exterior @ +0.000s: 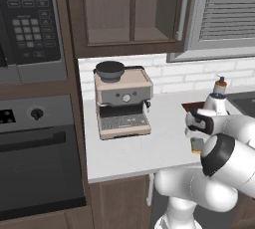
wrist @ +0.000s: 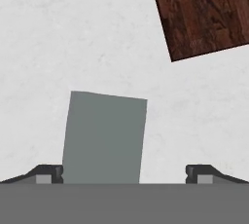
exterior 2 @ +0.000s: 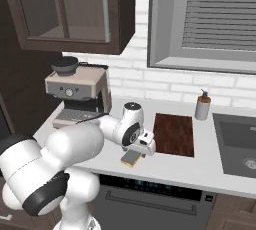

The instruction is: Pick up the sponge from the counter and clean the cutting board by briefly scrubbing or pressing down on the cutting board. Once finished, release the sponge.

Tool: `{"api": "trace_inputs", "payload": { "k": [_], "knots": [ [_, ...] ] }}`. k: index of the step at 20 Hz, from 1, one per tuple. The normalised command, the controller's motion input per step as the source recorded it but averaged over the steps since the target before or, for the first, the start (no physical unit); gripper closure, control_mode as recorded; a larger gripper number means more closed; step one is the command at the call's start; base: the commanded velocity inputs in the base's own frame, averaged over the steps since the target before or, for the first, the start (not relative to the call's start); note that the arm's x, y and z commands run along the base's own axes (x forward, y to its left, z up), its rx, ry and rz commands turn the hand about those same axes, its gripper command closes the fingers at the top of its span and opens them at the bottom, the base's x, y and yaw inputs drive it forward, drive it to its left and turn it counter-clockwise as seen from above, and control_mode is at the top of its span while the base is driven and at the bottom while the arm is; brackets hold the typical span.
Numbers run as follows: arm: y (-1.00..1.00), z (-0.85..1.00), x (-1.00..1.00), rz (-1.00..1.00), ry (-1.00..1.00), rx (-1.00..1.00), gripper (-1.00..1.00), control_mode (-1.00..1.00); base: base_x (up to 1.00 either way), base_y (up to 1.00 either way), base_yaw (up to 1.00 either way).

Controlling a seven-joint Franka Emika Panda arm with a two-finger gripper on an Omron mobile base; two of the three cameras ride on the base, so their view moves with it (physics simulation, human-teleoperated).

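Hand point(wrist: 124, 172) spread wide, holding nothing, fingertips point(wrist: 48, 173) poking up at lower left and lower right of the hand view. Hovering right over the small rectangular sponge, grey-green scrubbing face up point(wrist: 104, 138), yellow block underneath visible in the right base view. Not centred though: sponge sits hard against the left fingertip, big gap on the right side. Resting on the smooth light grey-white surface point(wrist: 58, 38), near its front edge, lower middle of the right base view. Flat dark reddish-brown wooden cutting board point(wrist: 204, 11) off in the upper right of the hand view, apart from the sponge, no overlap.

Possible trouble: dropping straight down like this, probably landing the left fingertip on top of the sponge or nudging it sideways. Lopsided pinch, then maybe a slip mid-carry.
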Motion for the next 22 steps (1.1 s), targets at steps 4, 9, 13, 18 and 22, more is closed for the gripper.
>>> {"api": "trace_inputs", "payload": {
  "k": [4, 9, 13, 18, 22],
  "knots": [
    [0.1, -0.19, 0.03, -0.02, 0.0, 0.0, -1.0, -1.0, 0.0, 0.0, 0.0],
    [0.12, -0.07, 0.05, -0.01, 0.0, 0.0, -1.0, -1.0, 0.0, 0.0, 0.0],
    [0.11, -0.05, 0.05, 0.0, 0.0, 0.0, -1.0, -1.0, 0.0, 0.0, 0.0],
    [0.0, -0.1, 0.02, 0.0, 0.02, 0.0, -1.0, -1.0, 0.0, 0.0, 0.0],
    [0.0, -0.12, 0.01, 0.0, 0.02, 0.0, -1.0, -1.0, 0.0, 0.0, 0.0]
  ]
}}
